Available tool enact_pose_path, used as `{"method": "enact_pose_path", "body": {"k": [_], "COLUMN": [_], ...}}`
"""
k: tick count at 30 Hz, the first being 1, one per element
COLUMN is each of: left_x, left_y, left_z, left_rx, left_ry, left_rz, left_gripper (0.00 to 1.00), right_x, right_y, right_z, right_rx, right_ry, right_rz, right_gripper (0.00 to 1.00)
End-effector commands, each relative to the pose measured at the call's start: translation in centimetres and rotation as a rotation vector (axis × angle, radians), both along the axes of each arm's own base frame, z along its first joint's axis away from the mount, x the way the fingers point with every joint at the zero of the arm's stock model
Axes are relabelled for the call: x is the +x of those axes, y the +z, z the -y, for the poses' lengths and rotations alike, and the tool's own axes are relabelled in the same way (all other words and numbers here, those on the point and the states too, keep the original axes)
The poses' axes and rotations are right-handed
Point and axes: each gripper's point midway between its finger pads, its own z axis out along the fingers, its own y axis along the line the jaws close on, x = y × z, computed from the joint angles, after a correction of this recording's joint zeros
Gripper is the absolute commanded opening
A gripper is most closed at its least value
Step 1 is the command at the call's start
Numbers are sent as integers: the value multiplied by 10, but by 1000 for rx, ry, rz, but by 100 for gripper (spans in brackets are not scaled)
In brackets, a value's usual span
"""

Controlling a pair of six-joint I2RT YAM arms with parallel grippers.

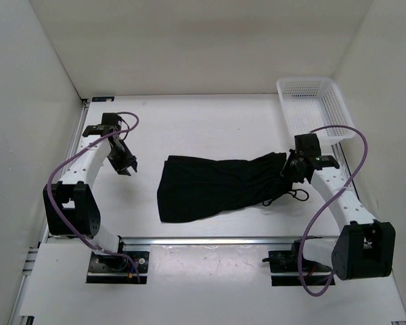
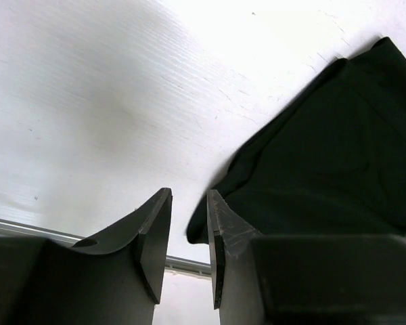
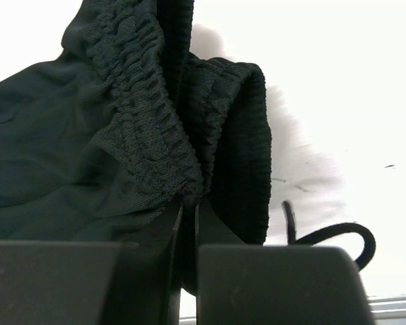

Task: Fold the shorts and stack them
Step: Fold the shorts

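Shorts (image 1: 216, 186), black, one pair: lying roughly flat across the middle of the table (image 1: 189, 122), legs pointing toward the left arm, waist toward the right. The fabric is showing soft wrinkles. The elastic waistband is bunching in ridged gathers, and the drawstring (image 1: 294, 196) is trailing loose on the table beside it.

Right gripper (image 3: 189, 211): I am seeing its fingers closed on cloth, pinching the waistband edge.

Left gripper (image 2: 189, 203): hovering over bare table just beside the hem corner, fingers slightly apart, holding nothing.

Step, as I am reading it: securing both ends for the first fold. The next move is calling for the left gripper to take the hem.

White mesh basket (image 1: 311, 108): sitting at the far right corner, apart from the cloth.
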Motion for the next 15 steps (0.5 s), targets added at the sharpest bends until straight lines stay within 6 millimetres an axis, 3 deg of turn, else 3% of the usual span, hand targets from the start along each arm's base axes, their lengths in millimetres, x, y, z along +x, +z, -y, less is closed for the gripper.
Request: {"method": "enact_pose_path", "body": {"k": [1,8,12,15], "left_x": [4,1,1,0], "left_y": [14,12,5,-10], "left_z": [7,8,8,12], "left_rx": [-32,-41,-41,-43], "left_ry": [-11,-14,-13,-15], "left_rz": [68,69,60,27], "left_gripper": [39,38,38,35], "right_x": [2,-4,4,13], "right_y": [20,11,28,51], "right_z": [13,11,12,-7], "right_rx": [-74,-82,-103,-115], "right_ry": [10,28,40,98], "right_rz": [28,3,49,95], "right_gripper": [0,0,0,0]}}
